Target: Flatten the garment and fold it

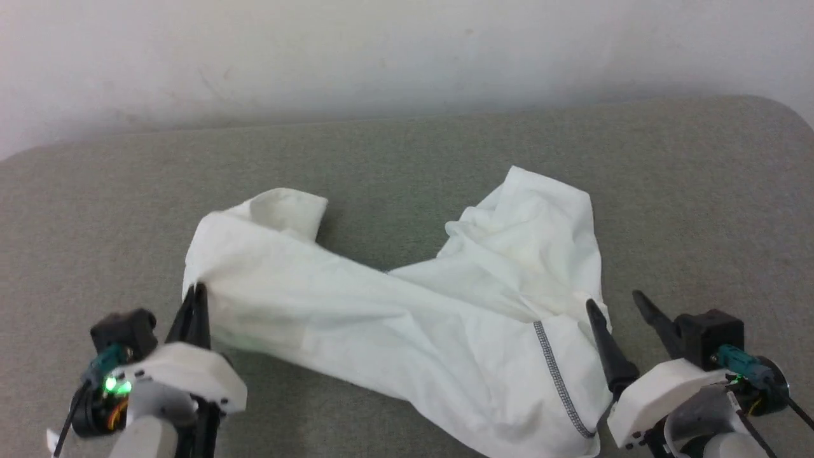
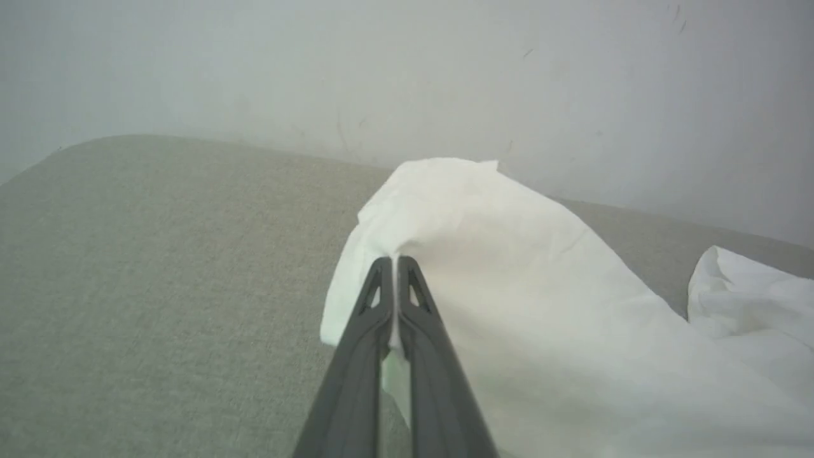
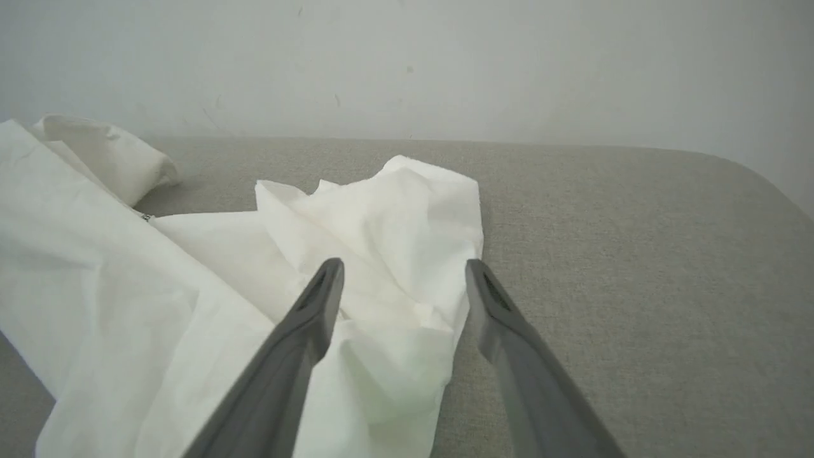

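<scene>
Grey fabric surface (image 1: 407,159), rumpled garment (image 1: 381,318) — left fingers (image 2: 365,356) pinching it

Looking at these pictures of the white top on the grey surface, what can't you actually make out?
- Head view: the garment runs off the bottom edge; its near end is cut off.
- Left wrist view: the left gripper, shut on the garment, hides how much cloth it pinches.
- Right wrist view: the open right gripper covers whether it touches the cloth.
- Bunched folds hide which part is hood or sleeve.
</scene>
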Robot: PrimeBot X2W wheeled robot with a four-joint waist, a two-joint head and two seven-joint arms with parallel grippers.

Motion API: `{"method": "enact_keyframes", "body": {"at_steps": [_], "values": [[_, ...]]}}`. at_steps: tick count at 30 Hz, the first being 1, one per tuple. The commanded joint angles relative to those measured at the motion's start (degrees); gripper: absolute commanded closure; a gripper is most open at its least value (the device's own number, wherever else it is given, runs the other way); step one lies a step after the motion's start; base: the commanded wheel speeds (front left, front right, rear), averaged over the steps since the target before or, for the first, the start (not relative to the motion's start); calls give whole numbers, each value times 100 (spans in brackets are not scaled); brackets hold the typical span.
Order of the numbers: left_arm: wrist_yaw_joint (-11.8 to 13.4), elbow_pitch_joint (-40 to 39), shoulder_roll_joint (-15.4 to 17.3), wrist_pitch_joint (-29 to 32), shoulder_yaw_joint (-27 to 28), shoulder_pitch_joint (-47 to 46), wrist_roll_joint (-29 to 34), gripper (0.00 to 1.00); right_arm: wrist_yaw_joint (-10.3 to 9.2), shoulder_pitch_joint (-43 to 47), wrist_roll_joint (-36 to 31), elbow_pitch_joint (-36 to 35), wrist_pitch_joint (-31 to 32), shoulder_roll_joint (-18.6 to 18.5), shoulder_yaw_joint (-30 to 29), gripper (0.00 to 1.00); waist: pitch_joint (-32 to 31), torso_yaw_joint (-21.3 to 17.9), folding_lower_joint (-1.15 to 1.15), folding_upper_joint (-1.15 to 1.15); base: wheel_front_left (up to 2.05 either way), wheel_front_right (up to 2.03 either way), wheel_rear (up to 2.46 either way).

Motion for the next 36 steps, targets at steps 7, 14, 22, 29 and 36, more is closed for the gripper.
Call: {"method": "enact_keyframes", "body": {"at_steps": [7, 14, 22, 29, 36], "values": [[293, -434, -131, 747, -207, 1286, -168, 100, -5, 112, -12, 282, 424, -35, -50, 0, -213, 653, 1, 0, 0, 0, 0], [111, -985, -308, -385, -376, 1105, 151, 0, -5, -381, 77, 133, 1157, -570, 421, 0, -395, 1092, 1, 0, 0, 0, 0], [-145, -1244, -455, -790, -687, 978, 610, 0, -5, -1302, 220, 1001, 2384, -1299, 1243, 0, -307, 1602, 1, 0, 0, 0, 0], [-243, -1080, -711, -818, -832, 890, 737, 0, -5, -1854, 235, 2199, 2659, -1551, 1501, 0, -2, 2070, 1, 0, 0, 0, 0], [-392, -951, -863, -822, -683, 817, 822, 0, -5, -2293, 57, 2841, 2394, -1966, 1212, 100, 85, 2335, 1, 0, 0, 0, 0]]}}
